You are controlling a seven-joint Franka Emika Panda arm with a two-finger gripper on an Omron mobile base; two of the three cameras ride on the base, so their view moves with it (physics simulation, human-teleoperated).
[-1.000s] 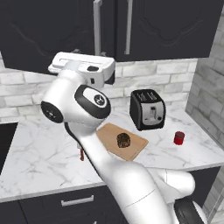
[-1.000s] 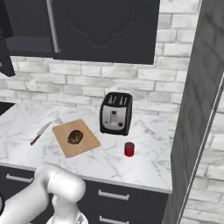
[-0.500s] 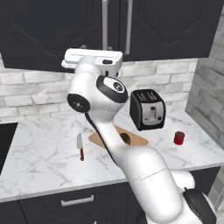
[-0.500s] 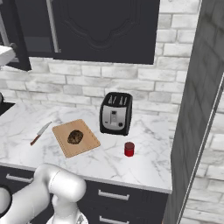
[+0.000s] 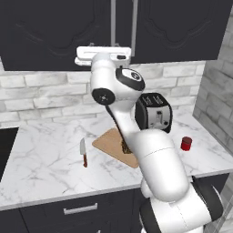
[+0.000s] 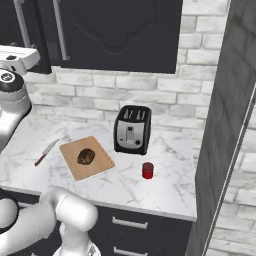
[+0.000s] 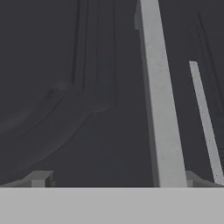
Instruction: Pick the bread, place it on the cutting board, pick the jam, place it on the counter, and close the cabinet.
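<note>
Arm is rising vs. a sec ago; claw (image 7: 113, 181) now up at cabinet (image 5: 54, 32) door, fingers spread, gripping nothing. Bread (image 6: 86, 156) sitting on cutting board (image 6: 102, 162), jam (image 6: 147, 170) on counter (image 6: 170, 185). Judging only cabinet closing is remaining.

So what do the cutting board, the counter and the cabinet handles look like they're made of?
Cutting board: looks like wood, light brown and matte, with rounded corners. Counter: looks like white marble, going by the grey veining; finish hard to judge. Cabinet handles: probably brushed metal, as pale silver-grey bars with no grain against the dark cabinet. All of it is rendered, so these are only looks.
</note>
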